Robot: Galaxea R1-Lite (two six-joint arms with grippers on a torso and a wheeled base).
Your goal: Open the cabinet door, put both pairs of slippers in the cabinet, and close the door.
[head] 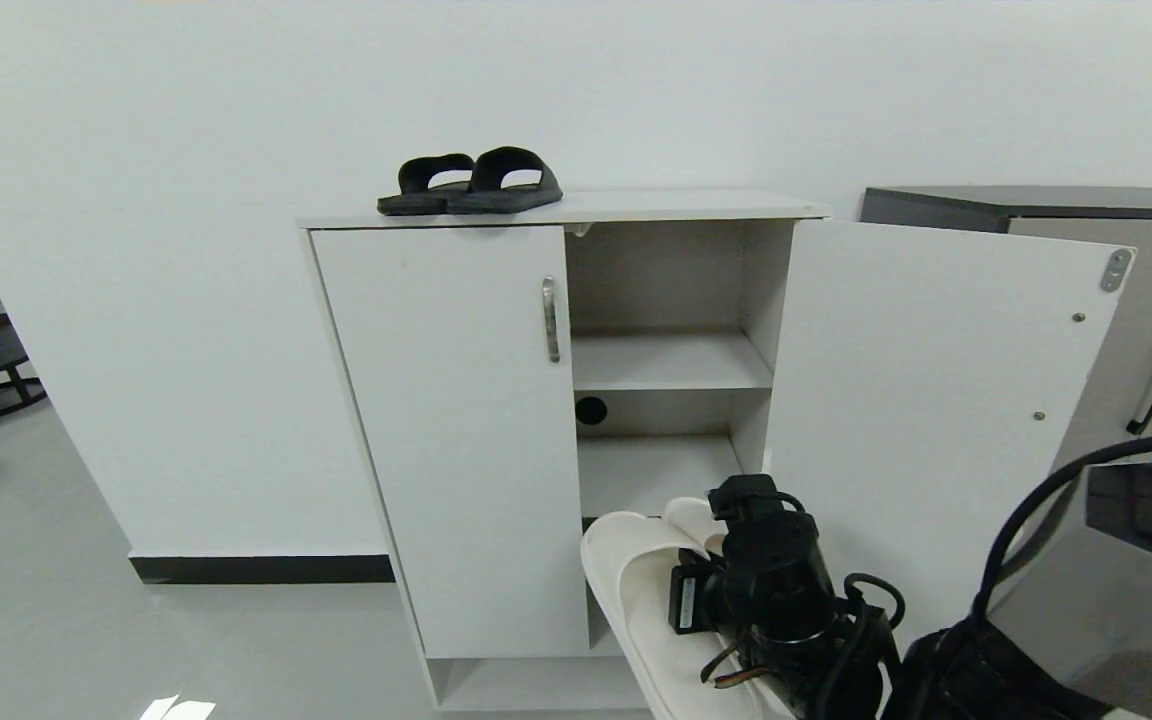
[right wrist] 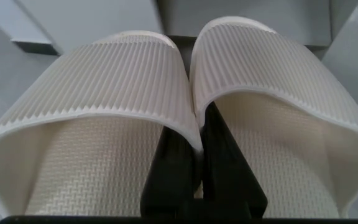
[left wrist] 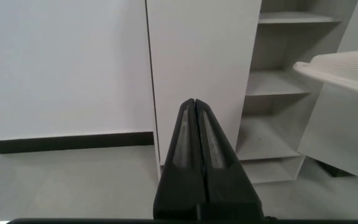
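2 cream slippers (right wrist: 110,81) — ribbed, side-by-side

Ribbed cream slippers (right wrist: 117,81), black slippers (head: 471,185)

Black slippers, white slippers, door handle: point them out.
black slippers (head: 508,158), head view, strap.
white slippers (right wrist: 114,78), right wrist view, ribbed strap.
door handle (head: 550,320), head view, middle of bar.

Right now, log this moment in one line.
right gripper shut on white slippers | left gripper shut, empty | black slippers atop cabinet | right door open
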